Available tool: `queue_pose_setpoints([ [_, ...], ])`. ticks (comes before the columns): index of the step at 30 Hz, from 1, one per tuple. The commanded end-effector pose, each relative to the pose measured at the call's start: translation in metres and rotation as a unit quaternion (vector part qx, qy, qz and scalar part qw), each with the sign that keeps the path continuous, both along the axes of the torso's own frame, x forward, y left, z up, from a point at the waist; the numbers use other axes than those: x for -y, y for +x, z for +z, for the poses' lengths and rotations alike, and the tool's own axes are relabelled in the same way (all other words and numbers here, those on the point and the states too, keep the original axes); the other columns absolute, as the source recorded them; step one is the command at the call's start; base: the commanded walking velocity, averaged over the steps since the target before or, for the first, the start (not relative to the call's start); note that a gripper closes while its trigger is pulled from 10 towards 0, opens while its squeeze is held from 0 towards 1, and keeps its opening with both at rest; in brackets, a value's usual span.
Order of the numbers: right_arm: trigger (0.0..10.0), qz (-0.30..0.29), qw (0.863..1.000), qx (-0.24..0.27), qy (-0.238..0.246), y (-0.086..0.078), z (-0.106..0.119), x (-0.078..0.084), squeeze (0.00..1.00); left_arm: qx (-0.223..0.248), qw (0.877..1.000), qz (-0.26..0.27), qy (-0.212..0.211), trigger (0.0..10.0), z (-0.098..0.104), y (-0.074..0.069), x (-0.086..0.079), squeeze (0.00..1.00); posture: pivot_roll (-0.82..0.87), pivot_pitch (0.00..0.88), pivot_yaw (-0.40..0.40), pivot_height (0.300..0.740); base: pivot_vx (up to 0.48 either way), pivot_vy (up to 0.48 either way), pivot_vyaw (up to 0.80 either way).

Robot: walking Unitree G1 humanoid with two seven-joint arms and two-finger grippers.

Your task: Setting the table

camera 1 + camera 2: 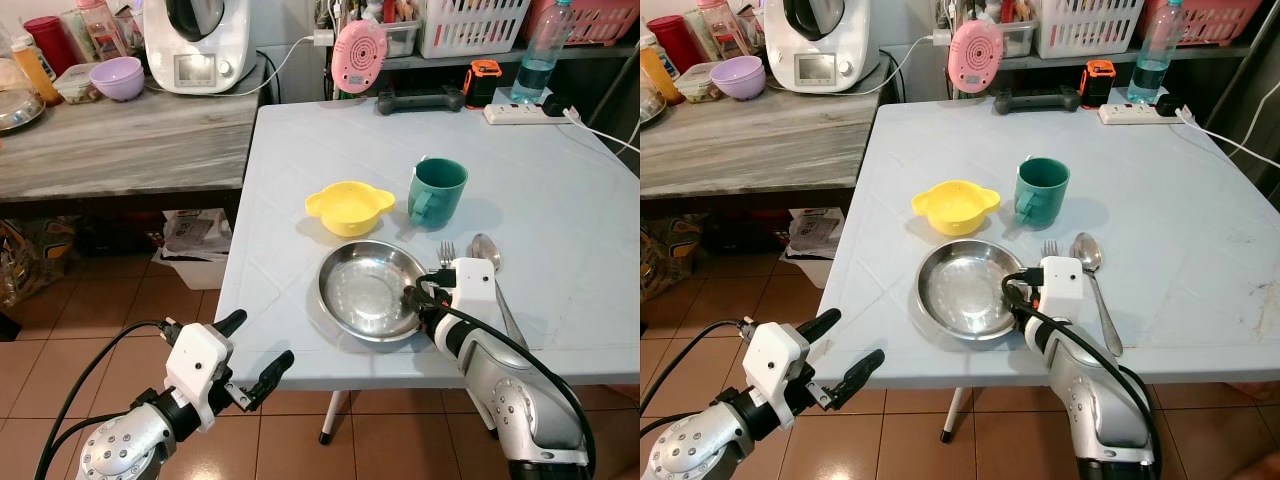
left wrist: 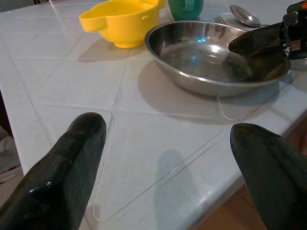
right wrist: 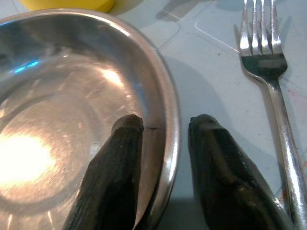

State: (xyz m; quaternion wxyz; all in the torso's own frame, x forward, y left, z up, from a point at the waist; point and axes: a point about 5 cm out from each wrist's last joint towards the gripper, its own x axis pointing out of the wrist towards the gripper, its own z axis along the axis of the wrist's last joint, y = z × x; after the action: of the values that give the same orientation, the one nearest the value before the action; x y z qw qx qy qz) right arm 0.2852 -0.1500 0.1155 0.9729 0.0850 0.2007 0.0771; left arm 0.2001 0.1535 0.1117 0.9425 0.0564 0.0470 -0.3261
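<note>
Your right gripper [image 3: 160, 143] straddles the rim of the steel plate [image 1: 365, 290] near the table's [image 1: 560, 210] front edge, one finger inside, one outside. Beside it, fork [image 3: 268, 72] and spoon [image 1: 1092, 275] lie parallel, heads pointing away from you. Your left gripper [image 1: 258, 350] hangs spread open, empty, fingertips over the table's near left corner.

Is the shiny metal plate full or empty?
Empty. The metal plate shows only bare, shiny metal inside. The right gripper straddles its rim, one finger inside and one outside.
</note>
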Motion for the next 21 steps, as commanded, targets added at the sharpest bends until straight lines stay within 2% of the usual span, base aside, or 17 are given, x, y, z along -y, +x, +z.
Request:
queue_pose_setpoints([
  [1,0.0,0.008,1.000,-0.024,0.003,-0.0037,-0.0067,-0.0031,0.00,-0.006,1.000,0.000,0.008,10.0,-0.0030,-0.0006,-0.0011,0.00,-0.15,0.084,0.071,0.740,0.000,0.000,0.00],
  [21,0.0,0.014,0.999,-0.045,0.023,-0.0056,-0.0111,-0.0059,0.00,-0.006,1.000,-0.003,0.008,10.0,-0.0030,-0.0005,0.0001,0.00,-0.15,0.089,0.073,0.740,0.000,0.000,0.00],
])
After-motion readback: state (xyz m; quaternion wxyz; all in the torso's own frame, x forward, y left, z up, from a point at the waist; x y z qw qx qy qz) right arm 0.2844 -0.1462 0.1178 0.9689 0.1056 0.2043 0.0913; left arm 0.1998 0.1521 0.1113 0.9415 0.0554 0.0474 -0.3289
